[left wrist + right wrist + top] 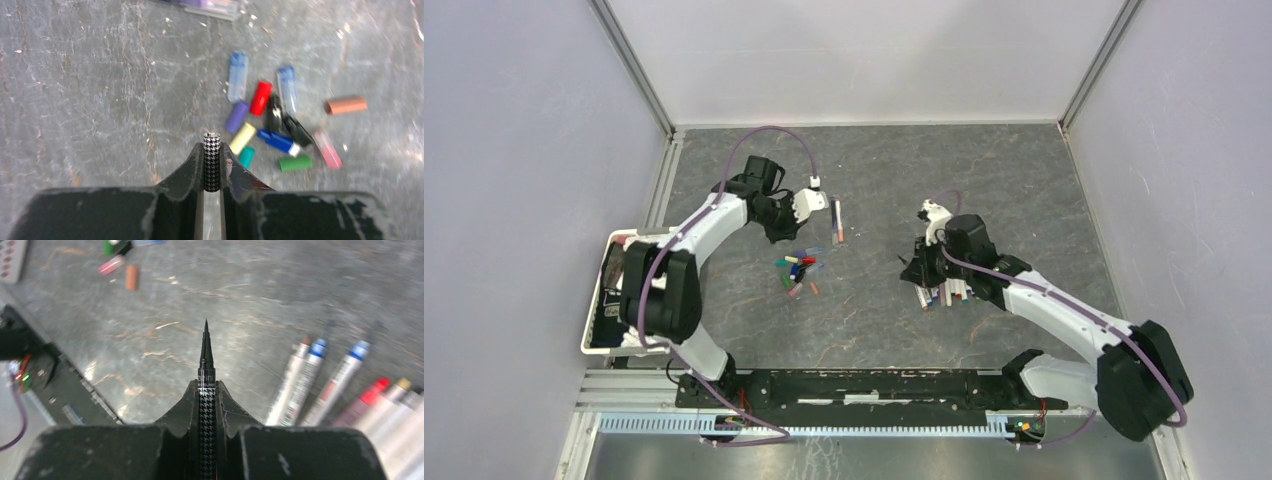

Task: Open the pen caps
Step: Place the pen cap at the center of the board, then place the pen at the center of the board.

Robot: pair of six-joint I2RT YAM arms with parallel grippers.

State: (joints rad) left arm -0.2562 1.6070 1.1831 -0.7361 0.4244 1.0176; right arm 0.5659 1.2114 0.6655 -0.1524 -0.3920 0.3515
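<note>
Between the fingers of the left pincer (212, 150) sits a houndstooth cap (212, 162), clamped across its sides with its open mouth pointing outward. The right pincer (206, 390) is clamped the same way on the matching houndstooth pen (206, 365), whose fine black tip is bare. The two arms are well apart, so this pen looks already opened.

Both pieces look light, stiff and smooth. The short cap could pivot or squirt out of a loose pinch, so a hold across its middle seems best. The tapered tip looks delicate, so the barrel is the place to grip.

Below the left pincer lie the loose caps (280, 125), touching and overlapping. A row of pens (320, 380) lies side by side under the right arm. Two more pens lie apart, near the left arm.

The surface (874, 330) is dark, veined and flat, hard enough for small cylinders to roll. Pale walls (524, 150) close it on three sides, and a white tray (589, 335) sits at its left edge.
</note>
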